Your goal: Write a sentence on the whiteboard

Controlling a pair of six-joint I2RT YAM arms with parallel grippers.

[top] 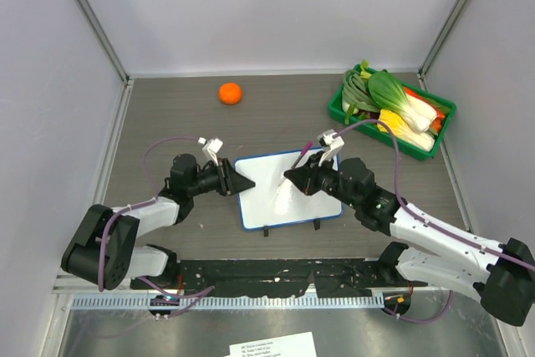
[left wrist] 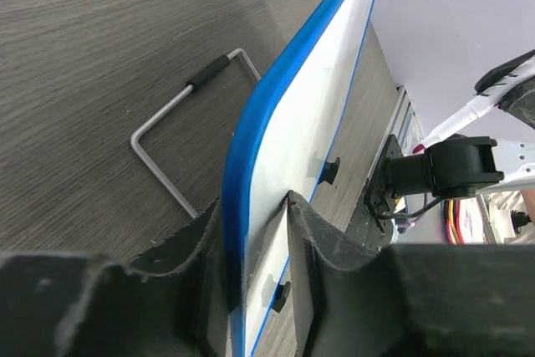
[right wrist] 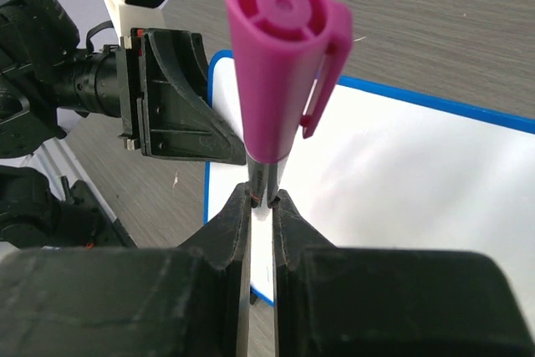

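The whiteboard [top: 261, 200], white with a thin blue frame, stands tilted at the table's middle. No sentence shows on its white face [right wrist: 401, 173]. My left gripper [top: 247, 183] reaches in from the left and is closing on the board's left edge; in the left wrist view its jaws [left wrist: 255, 202] are on both sides of the blue rim [left wrist: 251, 123]. My right gripper [top: 290, 177] hangs over the board, shut [right wrist: 263, 198] on a marker [right wrist: 280, 64] with a magenta cap on its rear end. The marker's white body [left wrist: 460, 116] points down toward the board.
An orange ball [top: 230, 93] lies at the back. A green tray [top: 337, 114] of vegetables stands at the back right. A bent wire stand [left wrist: 167, 114] sticks out beside the board's edge. Grey walls close in both sides.
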